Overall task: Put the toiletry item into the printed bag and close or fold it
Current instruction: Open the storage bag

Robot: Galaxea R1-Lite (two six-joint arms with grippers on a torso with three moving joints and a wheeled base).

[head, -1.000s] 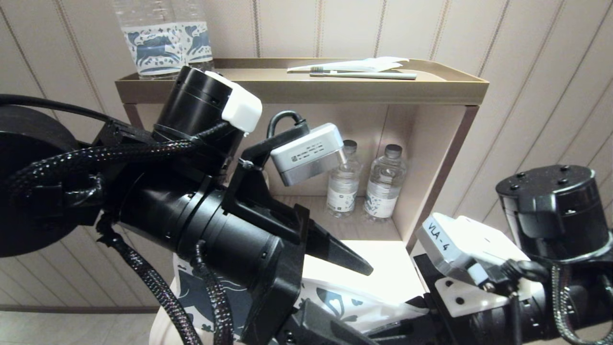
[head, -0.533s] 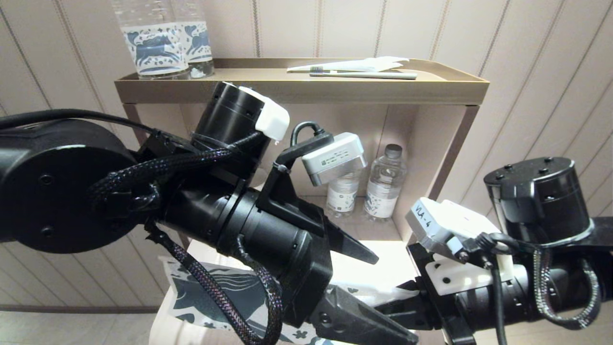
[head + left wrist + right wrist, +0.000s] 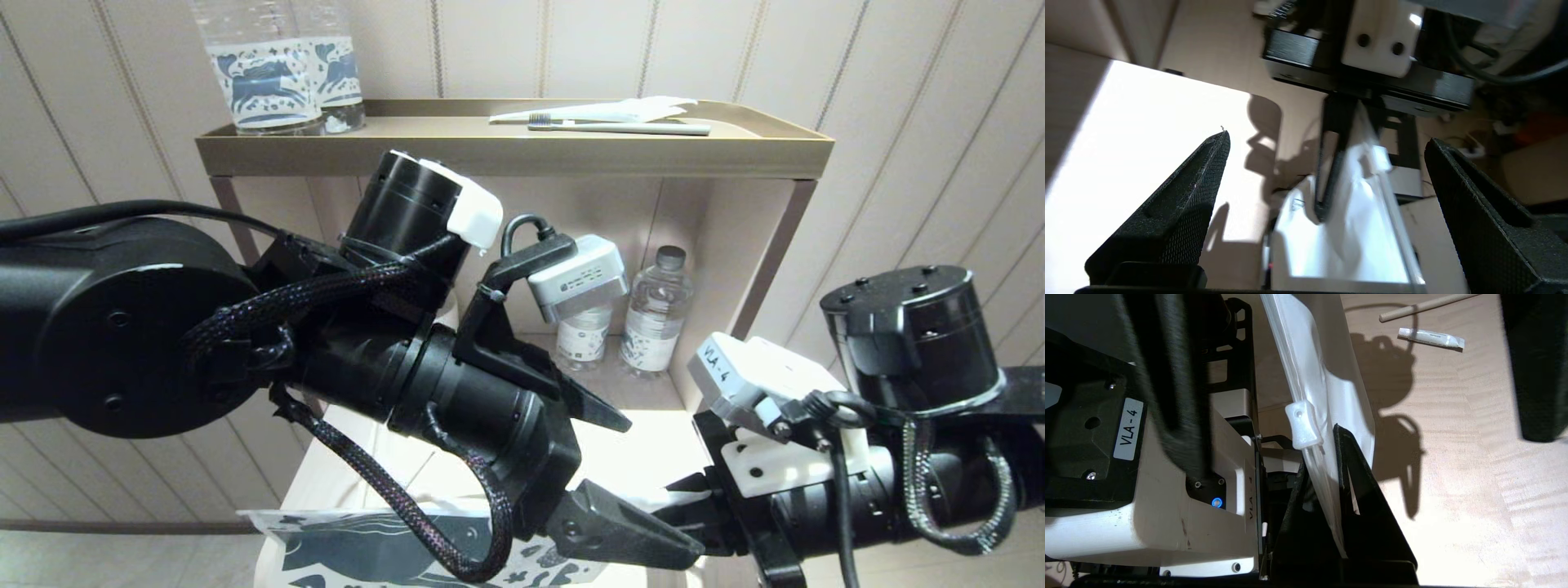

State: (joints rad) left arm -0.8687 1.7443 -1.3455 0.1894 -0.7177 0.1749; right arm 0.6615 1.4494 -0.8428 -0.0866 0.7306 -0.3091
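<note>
The printed bag hangs at the bottom of the head view with its blue print showing. My right gripper is shut on its zip edge. In the right wrist view, the right gripper pinches the bag just below the white slider. My left gripper is open, its fingers spread wide just left of the right gripper. In the left wrist view, the left gripper frames the bag and slider without touching them. No white toothbrush with a black head shows.
A gold tray tops the shelf unit and carries horse-label bottles and a grey-green toothbrush with its wrapper. Two small bottles stand in the cubby. A small tube and a slim pale rod lie on the wooden surface.
My left arm has swung right and dipped, its gripper staying open. The bag has dropped lower and stretched out to the left in the head view. The right gripper edged left, still holding the bag.
</note>
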